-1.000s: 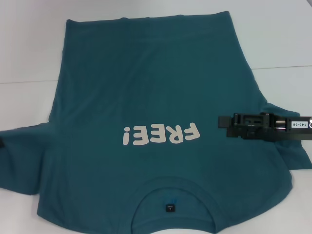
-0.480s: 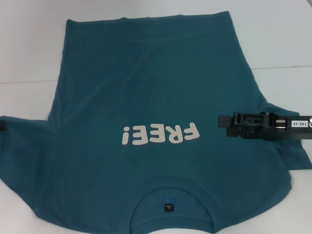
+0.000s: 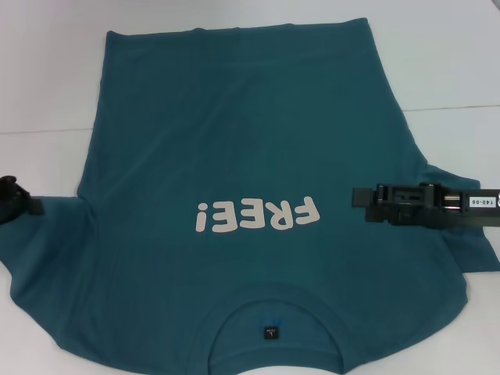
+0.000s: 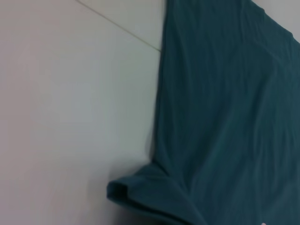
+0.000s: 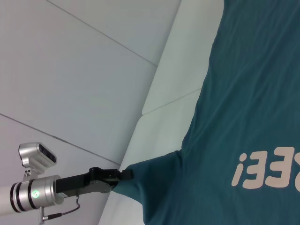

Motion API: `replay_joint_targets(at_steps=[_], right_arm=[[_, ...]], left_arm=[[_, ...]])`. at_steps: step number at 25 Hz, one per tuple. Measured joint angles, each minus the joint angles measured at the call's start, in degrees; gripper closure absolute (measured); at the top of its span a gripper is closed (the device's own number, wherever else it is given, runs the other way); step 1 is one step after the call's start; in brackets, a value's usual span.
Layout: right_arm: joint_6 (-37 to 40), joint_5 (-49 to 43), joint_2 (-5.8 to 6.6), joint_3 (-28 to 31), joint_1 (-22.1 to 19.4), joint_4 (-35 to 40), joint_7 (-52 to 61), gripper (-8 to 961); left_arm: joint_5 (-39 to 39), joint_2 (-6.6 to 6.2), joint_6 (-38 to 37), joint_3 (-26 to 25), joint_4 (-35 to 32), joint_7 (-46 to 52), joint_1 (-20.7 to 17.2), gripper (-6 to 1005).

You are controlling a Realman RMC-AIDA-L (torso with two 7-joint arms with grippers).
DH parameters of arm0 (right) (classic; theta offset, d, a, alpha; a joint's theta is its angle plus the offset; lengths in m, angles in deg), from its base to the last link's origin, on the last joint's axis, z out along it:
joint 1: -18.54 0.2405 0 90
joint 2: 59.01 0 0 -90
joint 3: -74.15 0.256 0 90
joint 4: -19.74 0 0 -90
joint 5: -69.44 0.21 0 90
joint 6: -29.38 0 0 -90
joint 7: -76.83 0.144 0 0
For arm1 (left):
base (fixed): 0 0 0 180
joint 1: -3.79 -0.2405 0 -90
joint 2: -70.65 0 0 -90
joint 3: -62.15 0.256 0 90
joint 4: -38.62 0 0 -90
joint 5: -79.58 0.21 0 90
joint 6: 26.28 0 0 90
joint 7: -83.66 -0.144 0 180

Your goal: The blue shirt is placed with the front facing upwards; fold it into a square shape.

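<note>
Left gripper (image 3: 31,207): at 9 o'clock in the head view, tips at the left sleeve hem. The right wrist view shows the cloth drawn to a point at the tips, so the fingers appear clamped on the hem.
Right gripper (image 3: 359,195): at 3 o'clock, reaching in level over the right sleeve seam. Whether its fingers are apart or together cannot be told.
Left sleeve (image 4: 140,187): edge bunched and rolled at its outer end, lifted a little off the table.
Shirt (image 3: 250,141): lies front up on the table (image 3: 453,55), lettering (image 3: 258,215) upside down to the robot, collar at 6 o'clock, bottom hem at 12 o'clock.
Step in hand: judged to be the first sleeve fold inward.
Method: keep the grip on the hem, carry the sleeve toward 3 o'clock, low over the cloth, until the fold line runs straight from shoulder to bottom hem.
Caution: a high lift is likely to drag the body and skew it.
</note>
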Motion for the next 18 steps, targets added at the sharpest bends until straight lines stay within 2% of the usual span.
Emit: replay_joint_targets(at_steps=[5,12,18], right_arm=[[-0.1,0.0,0.21,0.0,-0.5,0.0,-0.5,109],[-0.2,0.0,0.74,0.9,-0.7,0.4,-0.8,112],[-0.2,0.1,1.14,2.0,-0.4,0.6,-0.9,115]], left_arm=[[-0.4,0.39,-1.0,1.4,0.2,3.7,1.3,980],[-0.5,3.88,0.3,1.3,0.1,5.3,4.7,979],[-0.3,5.16,3.2,2.4,1.4,6.5,7.8,980]])
